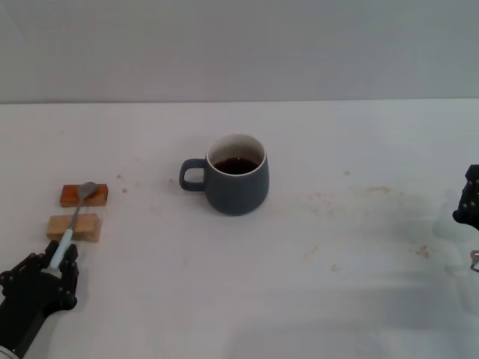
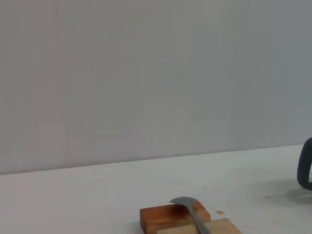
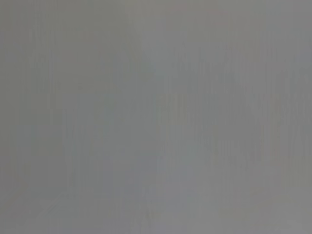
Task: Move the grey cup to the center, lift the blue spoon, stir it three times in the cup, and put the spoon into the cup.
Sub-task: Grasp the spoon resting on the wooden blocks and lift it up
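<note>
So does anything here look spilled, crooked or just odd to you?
Nothing spilled. The grey cup stands upright, dark liquid inside. Faint brownish specks mark the table to its right. The blue spoon oddly lies bridged across two wooden blocks, its handle end at the left gripper. The right gripper hovers above the table.

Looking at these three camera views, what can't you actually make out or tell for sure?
- Left gripper: head view, at the blue spoon handle's end; whether it grips is unclear.
- Right gripper: head view, cut off by the edge.
- Grey cup: left wrist view shows only its handle.
- Wooden blocks: cut off in the left wrist view.
- Right wrist view: nothing discernible.
</note>
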